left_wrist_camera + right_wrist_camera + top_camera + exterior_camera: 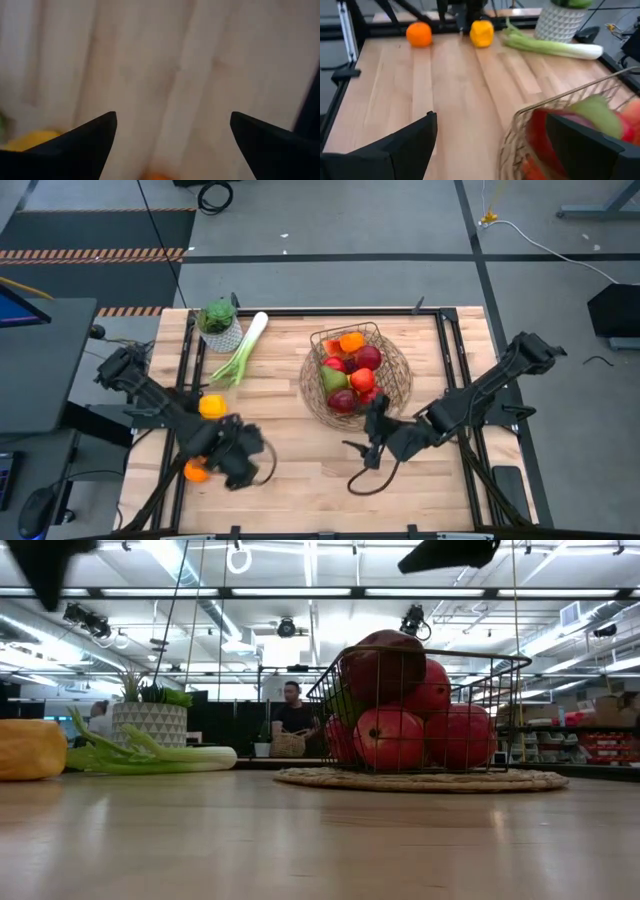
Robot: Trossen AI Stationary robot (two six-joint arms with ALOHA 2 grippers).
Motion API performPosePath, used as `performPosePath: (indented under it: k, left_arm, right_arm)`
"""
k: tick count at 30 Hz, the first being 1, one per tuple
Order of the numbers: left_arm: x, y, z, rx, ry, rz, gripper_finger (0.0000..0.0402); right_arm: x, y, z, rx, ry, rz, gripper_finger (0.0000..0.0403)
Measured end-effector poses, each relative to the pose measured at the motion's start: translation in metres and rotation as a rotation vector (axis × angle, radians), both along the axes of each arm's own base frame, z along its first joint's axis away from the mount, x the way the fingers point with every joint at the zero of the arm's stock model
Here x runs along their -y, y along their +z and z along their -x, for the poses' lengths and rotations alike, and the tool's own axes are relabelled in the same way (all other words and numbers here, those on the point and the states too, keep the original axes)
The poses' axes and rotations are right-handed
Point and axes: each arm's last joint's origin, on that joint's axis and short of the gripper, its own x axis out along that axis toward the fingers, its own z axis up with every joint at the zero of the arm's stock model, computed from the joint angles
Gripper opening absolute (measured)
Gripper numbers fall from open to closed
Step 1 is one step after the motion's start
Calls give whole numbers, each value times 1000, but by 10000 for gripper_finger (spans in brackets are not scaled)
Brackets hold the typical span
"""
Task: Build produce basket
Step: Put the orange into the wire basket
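The basket (392,388) is a tan wire bowl on a woven mat, holding red apples (367,360), a green pear (333,380) and an orange piece (351,341). On the table lie a yellow pepper (211,406), an orange (196,471) and a leek (240,348). My left gripper (240,464) hovers open near the orange; its wrist view looks down on bare wood, with the orange (157,176) at the picture's edge. My right gripper (360,448) is open beside the basket's near rim (555,107), touching nothing.
A leafy plant in a white pot (218,320) stands at the far left by the leek's green end. A dark cable (370,480) loops above the wood from the right gripper. Black rails (186,350) line both table sides. Bare wood lies between the grippers.
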Motion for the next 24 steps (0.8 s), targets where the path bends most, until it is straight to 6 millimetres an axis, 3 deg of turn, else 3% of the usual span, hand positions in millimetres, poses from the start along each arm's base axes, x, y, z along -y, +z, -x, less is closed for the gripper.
performPosePath:
  k: [4,10,18,24]
  left_arm:
    - [26,0,25,-4,-5,25,396]
    - [45,-2,60,-43,143,19,396]
    - [61,-12,96,-91,282,-87,396]
    - [71,-24,106,-114,297,-153,396]
  right_arm:
    - [-12,-17,-7,-29,17,12,374]
    - [-26,-33,-13,-36,42,15,374]
    - [-38,-31,-10,16,62,-36,374]
    - [-45,-29,-7,33,84,-48,374]
